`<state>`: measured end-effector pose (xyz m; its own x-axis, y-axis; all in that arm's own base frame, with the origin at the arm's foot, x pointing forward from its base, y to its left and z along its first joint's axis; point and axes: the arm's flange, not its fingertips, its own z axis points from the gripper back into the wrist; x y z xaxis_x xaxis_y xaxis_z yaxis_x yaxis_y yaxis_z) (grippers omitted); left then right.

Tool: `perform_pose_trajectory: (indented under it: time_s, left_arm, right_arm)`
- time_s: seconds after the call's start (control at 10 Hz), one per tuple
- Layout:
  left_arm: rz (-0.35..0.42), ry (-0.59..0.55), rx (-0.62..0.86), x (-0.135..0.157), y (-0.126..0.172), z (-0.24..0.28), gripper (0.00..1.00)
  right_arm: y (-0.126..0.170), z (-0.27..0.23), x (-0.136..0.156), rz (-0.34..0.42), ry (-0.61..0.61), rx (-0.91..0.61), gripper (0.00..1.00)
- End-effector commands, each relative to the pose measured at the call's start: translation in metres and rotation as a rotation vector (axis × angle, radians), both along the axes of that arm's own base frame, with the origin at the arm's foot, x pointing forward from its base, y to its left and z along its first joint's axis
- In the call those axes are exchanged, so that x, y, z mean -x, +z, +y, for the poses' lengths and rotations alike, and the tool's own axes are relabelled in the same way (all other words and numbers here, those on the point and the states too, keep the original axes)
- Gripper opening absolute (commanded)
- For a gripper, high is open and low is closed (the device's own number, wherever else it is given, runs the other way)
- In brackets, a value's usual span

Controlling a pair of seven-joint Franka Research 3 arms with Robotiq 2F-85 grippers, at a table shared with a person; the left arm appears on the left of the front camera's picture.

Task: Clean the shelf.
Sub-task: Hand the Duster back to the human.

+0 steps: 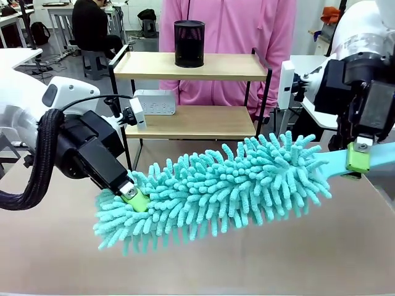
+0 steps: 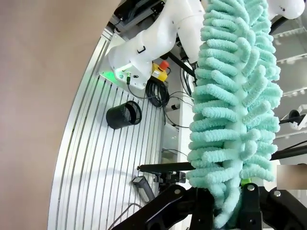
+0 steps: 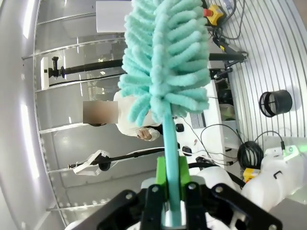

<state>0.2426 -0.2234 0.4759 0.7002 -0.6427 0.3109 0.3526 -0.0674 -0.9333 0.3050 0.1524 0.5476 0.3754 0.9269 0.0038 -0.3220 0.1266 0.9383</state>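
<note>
A teal fluffy duster (image 1: 216,185) hangs tilted over the brown table, stretched between both grippers. My left gripper (image 1: 134,198) is shut on the duster's fluffy tip, and in the left wrist view the duster (image 2: 235,96) rises from between the left gripper's (image 2: 233,208) jaws. My right gripper (image 1: 357,157) is shut on the duster's flat teal handle; the right wrist view shows the handle (image 3: 168,139) clamped by the right gripper (image 3: 171,189). The shelf (image 1: 228,66) stands behind the duster, at the far side of the table.
A black mesh cup (image 1: 189,43) stands on the shelf's top board. A white power strip (image 1: 154,102) lies at the left of the lower board. A person in a pink top (image 1: 234,24) stands right behind the shelf. Bare brown tabletop (image 1: 296,253) lies under the duster.
</note>
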Motion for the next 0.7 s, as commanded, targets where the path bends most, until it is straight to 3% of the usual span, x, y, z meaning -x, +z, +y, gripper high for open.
perform_pose_trajectory:
  time_s: [0.0,0.1,0.2,0.3,0.4,0.6]
  left_arm:
    - [0.008,-0.001,0.017,0.013,-0.004,0.003,0.00]
    - [0.008,0.000,0.014,0.012,-0.005,0.004,0.00]
    - [0.008,0.003,0.011,0.013,-0.005,0.005,0.00]
    - [0.013,0.002,0.012,0.013,-0.005,0.006,0.00]
    - [0.021,-0.003,0.010,0.013,-0.005,0.007,0.00]
    - [0.000,-0.004,0.018,0.012,0.000,0.015,0.00]
  right_arm:
    - [0.007,-0.008,-0.007,-0.003,-0.007,0.001,0.13]
    - [0.007,-0.008,-0.006,-0.003,-0.010,0.006,0.17]
    - [0.006,-0.009,-0.006,-0.002,-0.016,0.011,0.72]
    - [0.006,-0.010,-0.005,-0.003,-0.020,0.015,0.76]
    - [0.006,-0.012,-0.005,-0.005,-0.031,0.007,1.00]
    - [0.007,-0.027,-0.008,-0.013,-0.192,-0.021,1.00]
